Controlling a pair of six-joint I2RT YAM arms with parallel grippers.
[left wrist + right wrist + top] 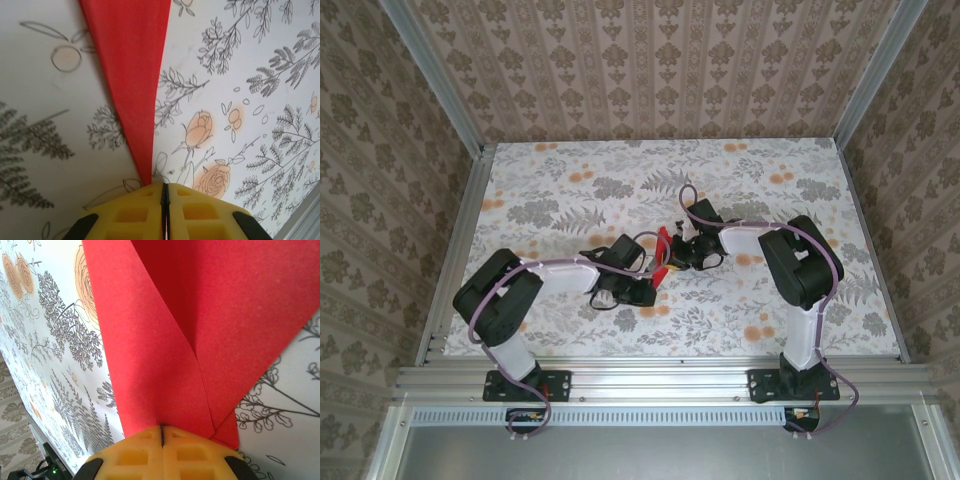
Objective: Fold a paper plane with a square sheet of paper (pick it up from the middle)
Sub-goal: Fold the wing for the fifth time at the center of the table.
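The red paper plane (663, 250), folded into creased layers, stands up off the table between both grippers at mid-table. My right gripper (678, 252) comes at it from the right. In the right wrist view the wide creased end of the plane (200, 315) runs down into the shut yellow fingers of the right gripper (161, 428). My left gripper (652, 282) is just below-left of it. In the left wrist view the plane (132, 75) narrows to a point that ends at the tip of the left finger (135, 210) of the barely open left gripper (164, 186), slightly left of the gap.
The floral table top (570, 190) is bare around the arms. A metal rail (650, 375) runs along the near edge, and patterned walls (650, 70) close in the back and sides.
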